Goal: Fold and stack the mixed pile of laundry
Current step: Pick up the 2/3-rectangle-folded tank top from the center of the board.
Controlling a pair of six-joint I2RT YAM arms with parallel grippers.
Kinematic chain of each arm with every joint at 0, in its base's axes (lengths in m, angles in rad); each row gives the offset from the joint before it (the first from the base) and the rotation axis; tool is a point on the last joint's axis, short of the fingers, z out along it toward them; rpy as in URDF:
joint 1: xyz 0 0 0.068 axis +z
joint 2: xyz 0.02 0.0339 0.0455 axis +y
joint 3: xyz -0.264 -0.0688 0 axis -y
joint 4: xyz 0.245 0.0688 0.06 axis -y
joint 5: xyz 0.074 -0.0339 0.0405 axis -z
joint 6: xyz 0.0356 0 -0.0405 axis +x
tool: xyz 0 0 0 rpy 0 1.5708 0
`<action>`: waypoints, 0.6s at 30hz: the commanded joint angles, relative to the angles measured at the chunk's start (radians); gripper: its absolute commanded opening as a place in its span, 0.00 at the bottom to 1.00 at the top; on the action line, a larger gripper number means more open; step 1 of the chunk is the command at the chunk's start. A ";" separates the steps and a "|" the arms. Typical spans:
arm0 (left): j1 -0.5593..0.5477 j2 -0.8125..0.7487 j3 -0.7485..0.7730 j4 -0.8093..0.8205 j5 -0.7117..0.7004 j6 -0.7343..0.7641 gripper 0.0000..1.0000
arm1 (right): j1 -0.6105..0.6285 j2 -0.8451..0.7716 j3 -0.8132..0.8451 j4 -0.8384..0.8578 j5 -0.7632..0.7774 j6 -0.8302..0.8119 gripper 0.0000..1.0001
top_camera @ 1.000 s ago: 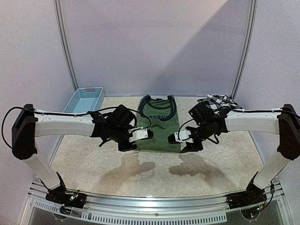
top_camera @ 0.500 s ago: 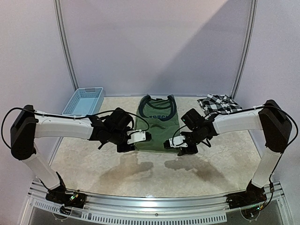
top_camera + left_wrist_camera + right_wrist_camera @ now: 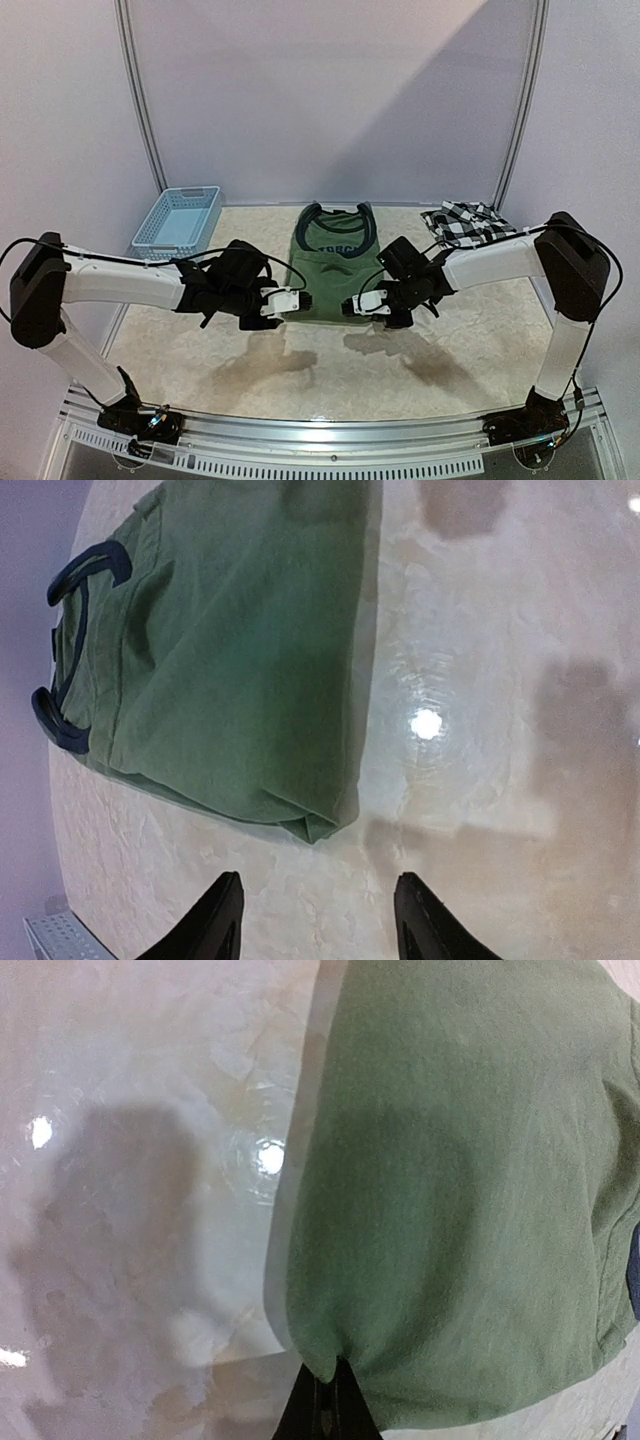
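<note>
Olive-green shirt (image 3: 335, 270) lies flat at the middle of the pale marbled table (image 3: 330, 375), a narrow rectangle with its dark-trimmed neck and armholes toward the back wall and its hem toward the two arms. The right gripper (image 3: 352, 305) is clamped tight on the hem's right corner. In the right wrist view, the cloth gathers into a small pucker where the black fingers (image 3: 330, 1412) meet. The left gripper (image 3: 297, 299) hangs low over the table at the opposite hem corner, jaws parted roughly halfway and holding nothing. In the left wrist view, that layered corner of the shirt sits just beyond the two black fingertips (image 3: 222, 912) and touches neither. Both arms reach inward from the sides, their shadows falling on the bare table nearer the camera. A black-and-white checked shirt (image 3: 465, 222) sits crumpled at the far right corner of the table, well apart from the green one. A light blue lattice basket (image 3: 178, 217) stands at the far left corner.
</note>
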 commanded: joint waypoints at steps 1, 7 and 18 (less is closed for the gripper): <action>-0.018 0.066 0.030 0.044 0.012 0.098 0.51 | 0.000 -0.082 -0.019 -0.044 -0.046 0.010 0.00; -0.041 0.209 0.112 0.072 -0.030 0.145 0.48 | -0.010 -0.069 -0.006 -0.060 -0.063 0.024 0.00; -0.048 0.330 0.145 0.102 -0.099 0.178 0.45 | -0.037 -0.062 -0.005 -0.072 -0.086 0.053 0.00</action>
